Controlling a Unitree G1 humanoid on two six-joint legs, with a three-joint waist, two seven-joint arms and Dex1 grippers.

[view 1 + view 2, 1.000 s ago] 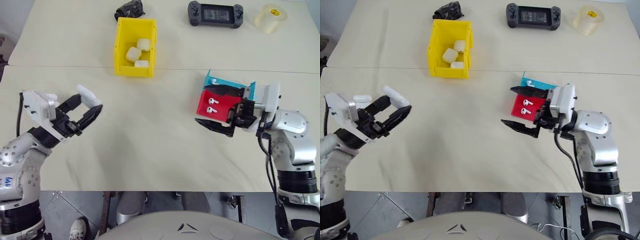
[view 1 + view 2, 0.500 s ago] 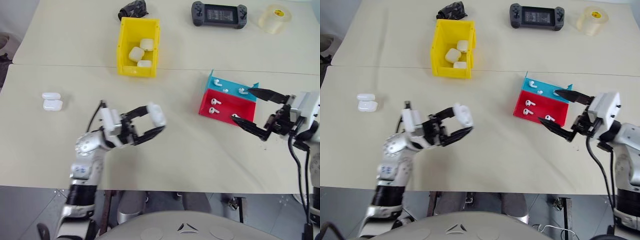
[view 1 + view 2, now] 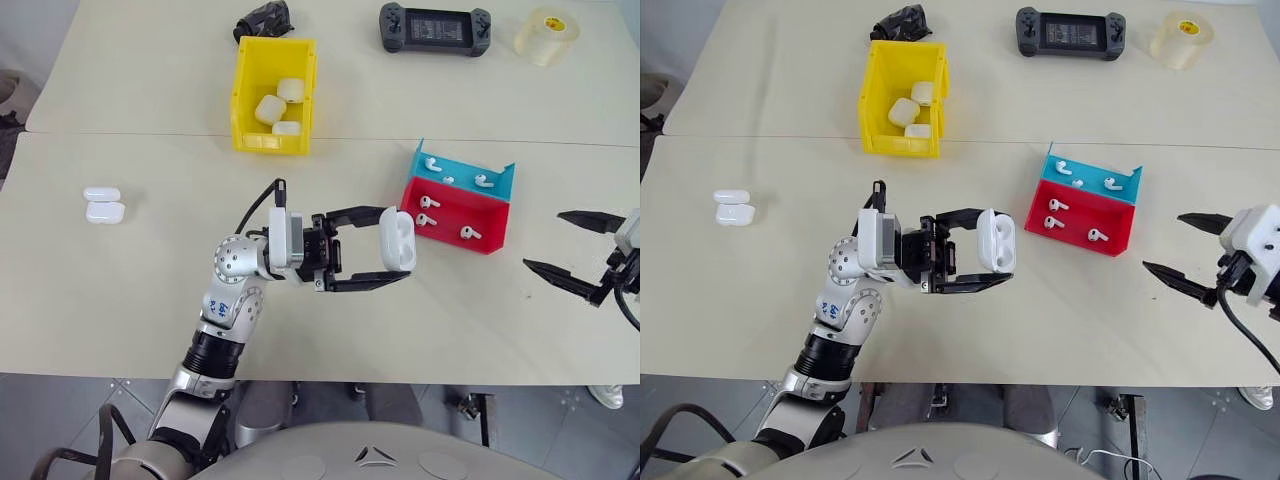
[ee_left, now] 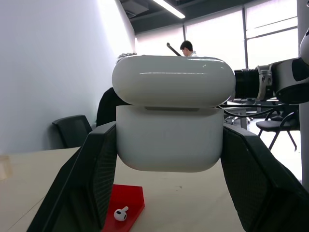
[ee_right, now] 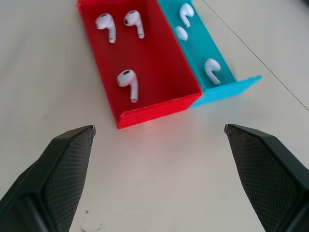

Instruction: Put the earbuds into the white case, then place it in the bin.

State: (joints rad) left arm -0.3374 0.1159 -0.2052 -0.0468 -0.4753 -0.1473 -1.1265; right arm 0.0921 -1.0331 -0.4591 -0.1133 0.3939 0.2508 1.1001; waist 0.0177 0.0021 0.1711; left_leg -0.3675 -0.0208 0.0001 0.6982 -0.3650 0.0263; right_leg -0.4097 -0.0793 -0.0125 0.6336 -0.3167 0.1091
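Since a second ago the left hand (image 3: 397, 261) has swung toward mid-counter, clenched on the white case (image 3: 397, 239) with lid open, right hand (image 3: 560, 248) released and empty, so earbuds (image 3: 427, 203) still sit in the red tray (image 3: 487, 240), yellow bin (image 3: 248, 98) step pending.

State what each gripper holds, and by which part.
Left gripper: the white case, lid open, pinched across its lower body's two ends. Right gripper: open, holding nothing.

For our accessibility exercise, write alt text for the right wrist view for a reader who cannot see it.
The open right gripper hovers over a pale table, facing a red tray holding three white earbuds. A blue tray touching the red one holds three more.
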